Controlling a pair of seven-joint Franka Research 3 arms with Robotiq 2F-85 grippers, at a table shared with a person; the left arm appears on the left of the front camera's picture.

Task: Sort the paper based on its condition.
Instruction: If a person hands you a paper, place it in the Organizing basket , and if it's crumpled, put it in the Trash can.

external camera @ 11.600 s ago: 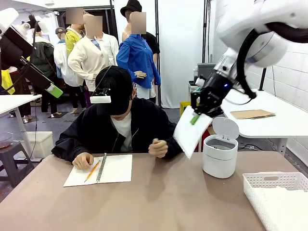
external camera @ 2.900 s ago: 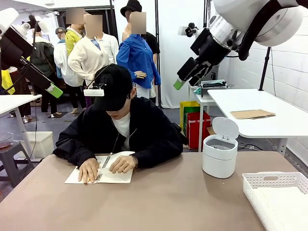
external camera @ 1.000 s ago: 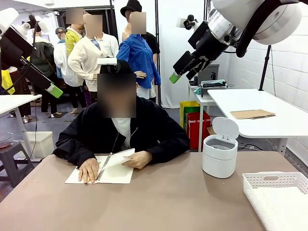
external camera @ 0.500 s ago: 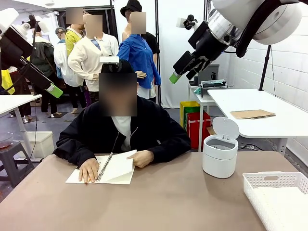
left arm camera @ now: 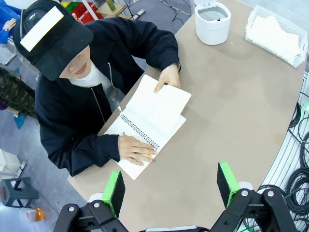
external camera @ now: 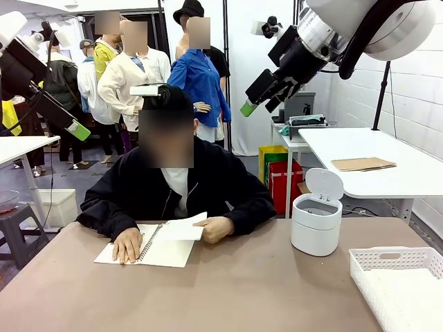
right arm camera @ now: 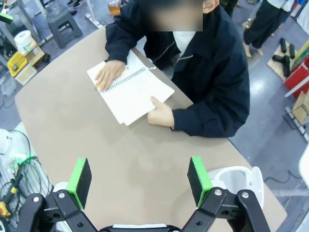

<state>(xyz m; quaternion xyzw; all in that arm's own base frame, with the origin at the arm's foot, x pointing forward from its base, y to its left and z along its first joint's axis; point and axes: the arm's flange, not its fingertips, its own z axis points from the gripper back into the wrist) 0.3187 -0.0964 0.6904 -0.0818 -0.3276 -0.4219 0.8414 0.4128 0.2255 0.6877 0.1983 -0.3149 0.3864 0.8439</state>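
As one hand (left arm camera: 167,77) holds one sheet (left arm camera: 161,104), left claw (left arm camera: 170,188), right claw (right arm camera: 139,181) gape.

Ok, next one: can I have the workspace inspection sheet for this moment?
Surface: brown table, mostly bare.
Job's things: white sheet lifted by the person's hand; more paper in the white basket; white bin, lid up.
Clutter: spiral notebook under the person's other hand.
End effectors: left end effector open, empty; right end effector open, empty; both high above the table.
Cables: bundles beside the table edge.
Surroundings: white side table bearing a cardboard sheet.
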